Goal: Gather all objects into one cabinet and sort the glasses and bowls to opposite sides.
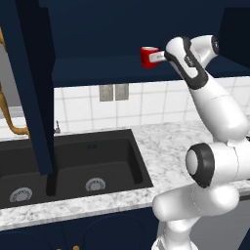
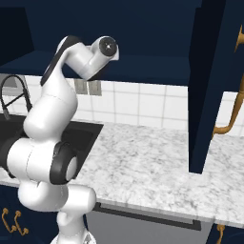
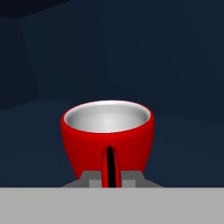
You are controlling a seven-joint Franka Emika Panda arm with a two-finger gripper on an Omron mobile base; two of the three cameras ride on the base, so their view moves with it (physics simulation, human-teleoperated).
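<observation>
Navy cabinet walls formed the whole backdrop in the hand view; the left base view showed one open door hanging down over the black sink and speckled marble counter below. At shelf height the gripper reached into the cabinet, and the red mug sat straight ahead of the jaws, upright, its handle turned back between them. The jaws appeared closed on that handle, gripping the mug. I judged this to be the placing step: the mug looked carried into the cabinet, at or just above the shelf, though whether it already rested there could not be told. Next, the move called for settling it on the shelf toward the side chosen for cups, then opening the jaws and backing straight out. Nothing stood ahead of the jaws on the dark shelf; the open door off to the side seemed the one obstacle for a retreat.
</observation>
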